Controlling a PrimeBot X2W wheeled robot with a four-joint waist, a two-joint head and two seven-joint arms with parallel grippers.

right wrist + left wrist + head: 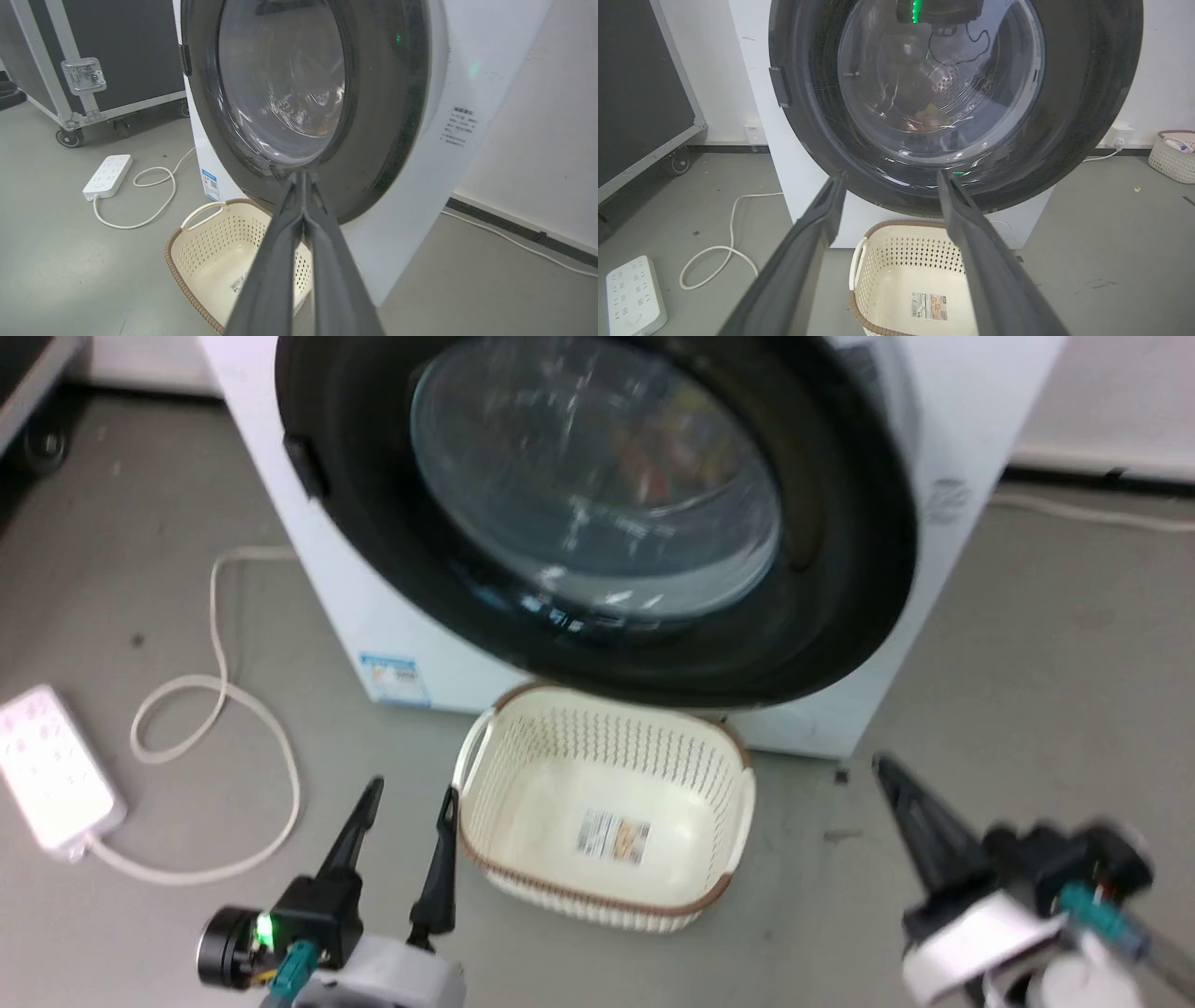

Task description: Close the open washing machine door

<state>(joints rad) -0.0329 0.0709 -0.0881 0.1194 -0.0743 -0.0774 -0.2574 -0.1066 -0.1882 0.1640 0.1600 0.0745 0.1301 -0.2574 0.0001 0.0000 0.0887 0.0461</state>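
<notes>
Door status: washing machine door [597,513] still ajar, right side standing out from washing machine [308,551] front. We are holding right hand [301,177] pressed together, likely as blunt pusher; left hand [412,791] spread, empty, beside basket [485,747].

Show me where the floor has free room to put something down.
Free: grey floor right of the basket, beside the washing machine. Crowded: left side, with power strip and looped cord; the basket sits before the door.
</notes>
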